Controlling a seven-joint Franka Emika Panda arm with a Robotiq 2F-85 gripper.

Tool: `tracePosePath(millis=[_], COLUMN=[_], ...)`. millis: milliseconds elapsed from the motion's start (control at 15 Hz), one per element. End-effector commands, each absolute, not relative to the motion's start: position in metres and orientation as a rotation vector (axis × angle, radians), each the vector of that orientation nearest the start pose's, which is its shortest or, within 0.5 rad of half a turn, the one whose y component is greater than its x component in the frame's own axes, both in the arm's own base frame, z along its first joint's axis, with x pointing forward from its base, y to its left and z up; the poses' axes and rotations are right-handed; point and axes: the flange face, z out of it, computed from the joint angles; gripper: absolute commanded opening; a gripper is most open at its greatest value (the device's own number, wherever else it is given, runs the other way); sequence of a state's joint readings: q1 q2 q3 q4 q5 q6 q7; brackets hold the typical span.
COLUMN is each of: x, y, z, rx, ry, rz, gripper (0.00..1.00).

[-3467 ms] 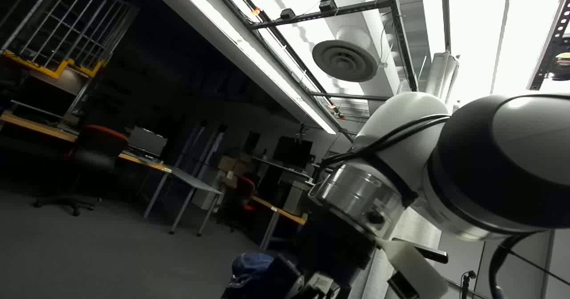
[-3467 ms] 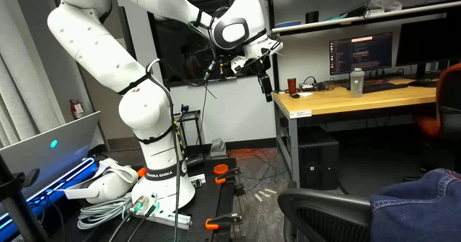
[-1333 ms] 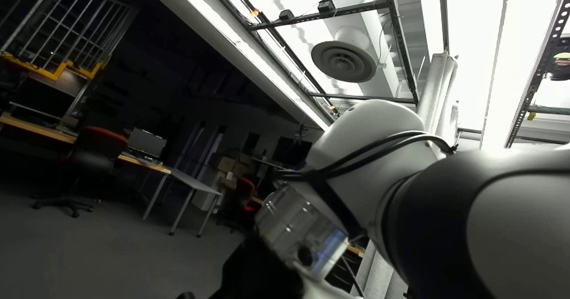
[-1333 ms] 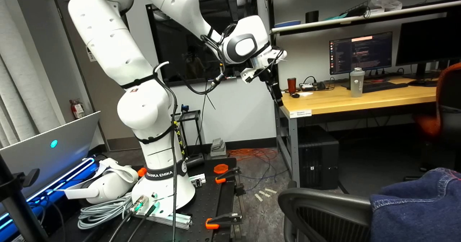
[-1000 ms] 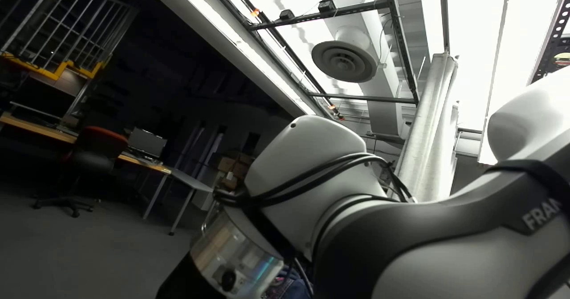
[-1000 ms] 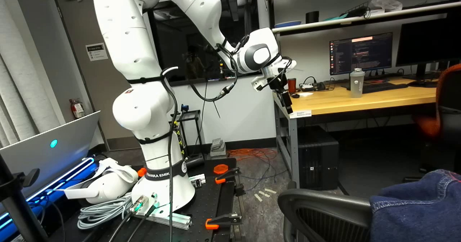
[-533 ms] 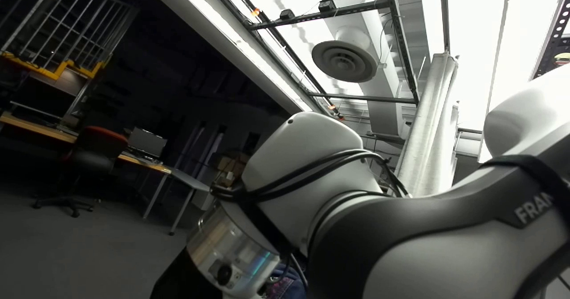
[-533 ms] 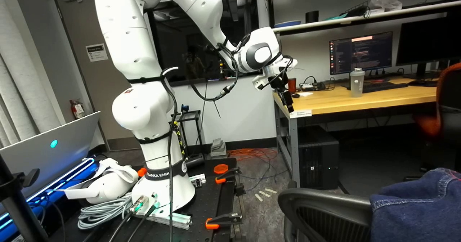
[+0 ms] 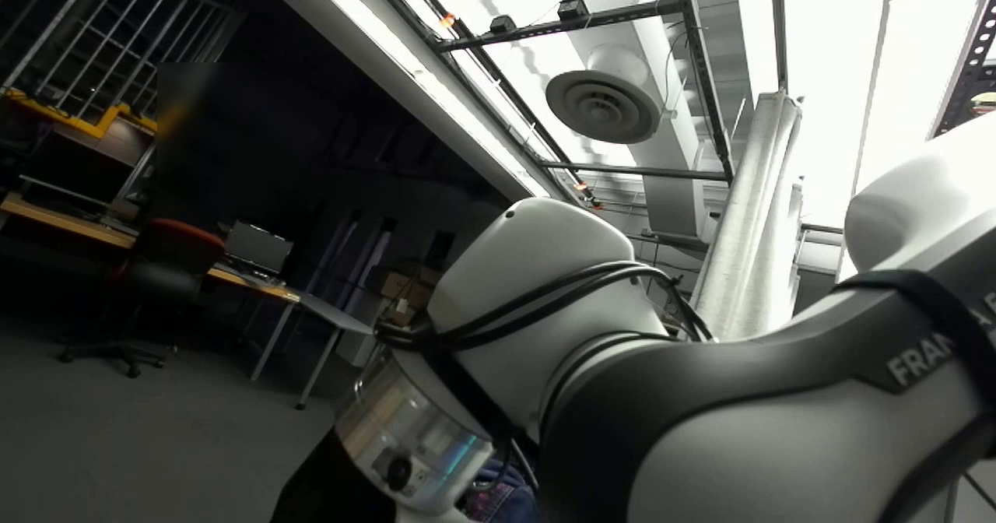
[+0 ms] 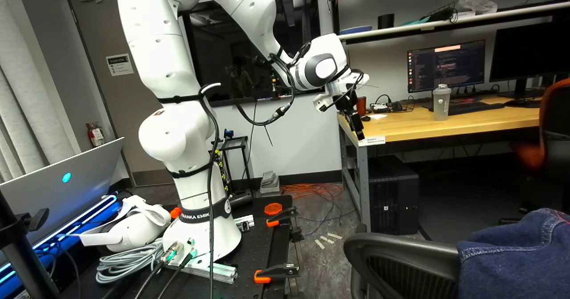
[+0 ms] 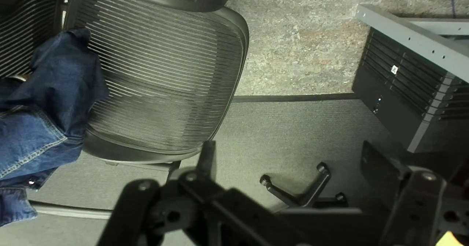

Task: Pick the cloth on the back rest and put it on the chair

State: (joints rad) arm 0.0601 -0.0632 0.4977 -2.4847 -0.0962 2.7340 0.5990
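Observation:
The cloth (image 11: pixel 66 81) is dark navy-blue denim-like fabric with pale stitched seams. It lies over the back rest (image 11: pixel 25 37) at the left of the wrist view and hangs over the rear edge of the mesh chair seat (image 11: pixel 157 74). It also shows in both exterior views, at the right edge (image 10: pixel 516 259) and partly behind the arm (image 9: pixel 506 503). My gripper (image 11: pixel 287 147) is open and empty, its fingers wide apart with floor seen between them. In an exterior view the gripper (image 10: pixel 360 134) hangs tilted down near the desk corner, well above and apart from the cloth.
A chair armrest (image 10: pixel 401 248) stands in front of the cloth. A wooden desk (image 10: pixel 454 123) with a shaker bottle (image 10: pixel 441 102) and monitors is beside the gripper. A black computer case (image 11: pixel 399 88) stands under it. Another chair's base (image 11: pixel 304 194) shows on the floor.
Over the last few seconds the arm has swung toward the desk and the gripper has moved right and slightly lower. In the last half second it is almost still. The cloth has not moved.

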Motion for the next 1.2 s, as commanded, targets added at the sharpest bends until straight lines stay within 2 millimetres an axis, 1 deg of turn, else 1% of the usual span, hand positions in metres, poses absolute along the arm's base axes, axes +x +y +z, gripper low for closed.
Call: tracePosePath(millis=[0,133,333,667,867,1133], x=[0.438,0.452,0.473,0.504,0.514,0.515], y=[0.234,0.209,0.166,0.093,0.057,0.014], z=[0.348,0.353,0.363,0.388,0.402,0.405], rx=[-3.028,-3.032,-3.046,-3.059,-3.058,-3.068], ry=[0.017,0.092,0.202,0.388,0.526,0.738], rz=[-0.487,-0.509,-0.553,-0.666,-0.775,-0.852], gripper=[1.0,1.0,1.0,1.0,1.0,1.0])
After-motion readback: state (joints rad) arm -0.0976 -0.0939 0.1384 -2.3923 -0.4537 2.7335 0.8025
